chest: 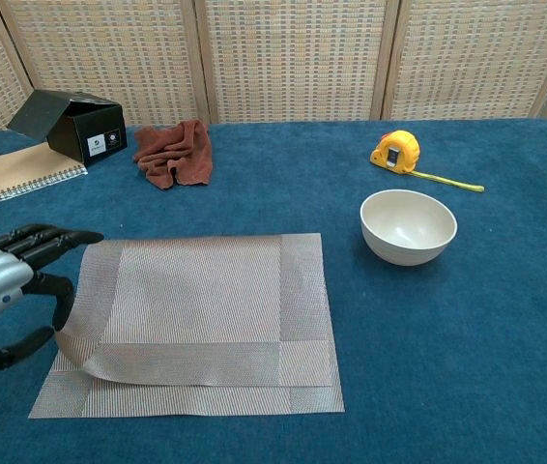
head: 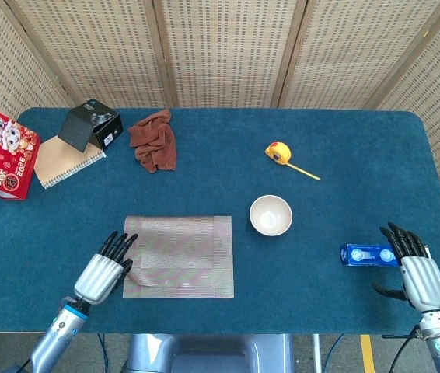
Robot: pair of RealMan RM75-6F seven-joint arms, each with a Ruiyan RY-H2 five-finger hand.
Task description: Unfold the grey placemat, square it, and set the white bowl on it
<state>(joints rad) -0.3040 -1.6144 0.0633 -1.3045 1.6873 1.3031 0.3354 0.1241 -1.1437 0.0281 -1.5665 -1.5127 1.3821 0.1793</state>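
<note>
Grey placemat (chest: 196, 309) lies folded on the blue table (head: 344, 140), near the front edge, left of centre. Left hand (chest: 3, 290) is at the mat's left edge; thumb and fingers pinch the near-left corner of the upper layer, which curls up off the lower layer. White bowl (chest: 408, 225) stands upright on the table just right of the mat, apart from it. Right hand (head: 418, 272) hovers over the table's right front, fingers spread, holding nothing, beside a blue packet (head: 366, 254).

Woven wicker screen panels (head: 220, 50) stand behind the blue table (head: 360, 140).
</note>
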